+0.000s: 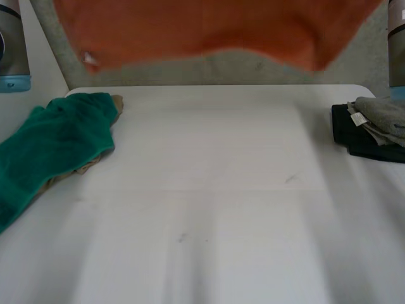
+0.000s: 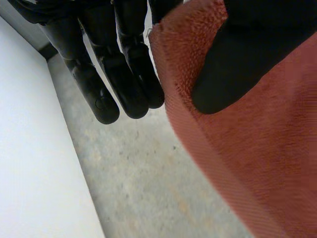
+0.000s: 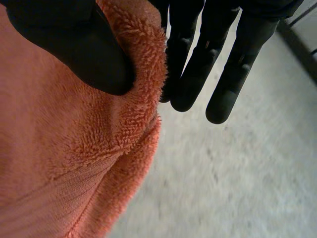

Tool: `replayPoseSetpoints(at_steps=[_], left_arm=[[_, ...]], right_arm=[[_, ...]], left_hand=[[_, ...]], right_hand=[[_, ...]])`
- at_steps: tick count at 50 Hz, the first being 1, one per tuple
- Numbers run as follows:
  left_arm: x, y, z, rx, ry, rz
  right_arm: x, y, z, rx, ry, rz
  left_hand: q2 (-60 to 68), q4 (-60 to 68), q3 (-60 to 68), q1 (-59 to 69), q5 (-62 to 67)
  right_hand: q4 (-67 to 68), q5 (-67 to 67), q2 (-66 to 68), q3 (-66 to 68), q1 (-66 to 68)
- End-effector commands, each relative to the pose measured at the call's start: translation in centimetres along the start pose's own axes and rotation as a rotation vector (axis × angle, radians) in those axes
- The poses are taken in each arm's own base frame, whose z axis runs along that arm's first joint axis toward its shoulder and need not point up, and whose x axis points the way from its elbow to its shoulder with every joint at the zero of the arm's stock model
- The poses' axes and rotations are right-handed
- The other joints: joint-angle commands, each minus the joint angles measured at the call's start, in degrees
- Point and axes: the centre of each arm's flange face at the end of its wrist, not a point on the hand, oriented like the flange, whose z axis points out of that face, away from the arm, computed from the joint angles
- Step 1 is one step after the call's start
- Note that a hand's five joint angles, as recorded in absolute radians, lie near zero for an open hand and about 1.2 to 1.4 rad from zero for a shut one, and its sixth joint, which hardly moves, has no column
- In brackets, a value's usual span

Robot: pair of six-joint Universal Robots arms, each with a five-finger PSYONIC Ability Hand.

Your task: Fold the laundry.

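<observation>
**Orange fleece cloth (image 1: 209,28) held up by both hands**

Its upper edge is stretched between the two hands, and it hangs over the far side of the white table (image 1: 209,209). The left hand (image 2: 124,74) pinches one end under its thumb, its other fingers straight alongside. The right hand (image 3: 198,69) pinches the opposite end the same way. A crumpled green terry towel (image 1: 50,145) lies on the left arm's side, and a stack of folded dark and grey clothes (image 1: 373,130) on the right arm's.

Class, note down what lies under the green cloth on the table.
A tan cloth peeks out from under the green cloth at its near edge and at its far corner. The rest of it is covered, so its size and shape cannot be seen.
</observation>
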Motion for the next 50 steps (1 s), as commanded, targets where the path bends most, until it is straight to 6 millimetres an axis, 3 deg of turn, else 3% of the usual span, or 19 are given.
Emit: replayPoseSetpoints(at_steps=[1, 8, 15, 20, 24, 29, 33, 37, 41, 44, 47, 50], left_arm=[[0.1, 5.0, -4.1, -0.238, 0.034, 0.006], [0.6, 8.6, -8.0, -0.375, 0.070, 0.000], [4.0, 13.6, -16.2, -0.611, 0.270, -0.023], [4.4, 15.3, -20.7, -0.790, 0.345, 0.025], [3.8, 13.7, -22.9, -0.963, 0.394, 0.082], [1.8, 9.8, -25.4, -1.210, 0.452, 0.171], [-0.3, 4.4, -27.8, -1.429, 0.540, 0.233], [-1.7, 0.5, -29.4, -1.525, 0.635, 0.266], [-1.6, -1.5, -29.8, -1.503, 0.741, 0.257], [-1.1, -1.1, -29.5, -1.462, 0.755, 0.234], [-0.3, 0.5, -28.5, -1.411, 0.706, 0.212], [0.3, 3.4, -27.1, -1.369, 0.583, 0.223]], right_arm=[[-2.4, 2.8, -3.2, -0.142, -0.105, 0.067], [-5.5, 7.1, -7.3, -0.369, -0.238, 0.090], [-10.6, 10.0, -14.6, -0.621, -0.448, 0.116], [-11.5, 10.9, -17.7, -0.743, -0.520, 0.087], [-10.5, 11.0, -19.1, -0.847, -0.555, 0.056], [-7.5, 9.1, -20.4, -1.004, -0.637, 0.012], [-3.7, 6.2, -23.2, -1.210, -0.789, -0.055], [-1.3, 3.5, -26.8, -1.384, -1.016, -0.119], [-0.7, 2.6, -28.3, -1.355, -1.139, -0.179], [-1.1, 3.1, -28.1, -1.307, -1.109, -0.191], [-1.6, 4.5, -26.9, -1.249, -1.008, -0.203], [-2.4, 6.0, -25.1, -1.185, -0.884, -0.184]], left_hand=[[11.4, 11.2, 11.7, 13.1, 13.4], [11.4, 11.2, 11.7, 13.1, 13.4], [11.4, 11.2, 11.7, 13.1, 13.4], [11.4, 11.2, 11.7, 13.1, 13.4], [11.4, 11.2, 11.7, 13.1, 13.4], [11.4, 11.2, 11.7, 13.1, 13.4], [11.4, 11.2, 11.7, 13.1, 13.4], [11.4, 11.2, 11.7, 13.1, 13.4], [11.4, 11.2, 11.7, 13.1, 13.4], [11.4, 11.2, 11.7, 13.1, 13.4], [11.4, 11.2, 11.7, 13.1, 13.4], [11.4, 11.2, 11.7, 13.1, 13.4]], right_hand=[[11.4, 11.4, 13.1, 12.0, 17.6], [11.4, 11.4, 13.1, 12.0, 17.6], [11.4, 11.4, 13.1, 12.0, 17.6], [11.4, 11.4, 13.1, 12.0, 17.6], [11.4, 11.4, 13.1, 12.0, 17.6], [11.4, 11.4, 13.1, 12.0, 17.6], [11.4, 11.4, 13.1, 12.0, 17.6], [11.4, 11.4, 13.1, 12.0, 17.6], [11.4, 11.4, 13.1, 12.0, 17.6], [11.4, 11.4, 13.1, 12.0, 17.6], [11.4, 11.4, 13.1, 12.0, 17.6], [11.4, 11.4, 13.1, 12.0, 17.6]])
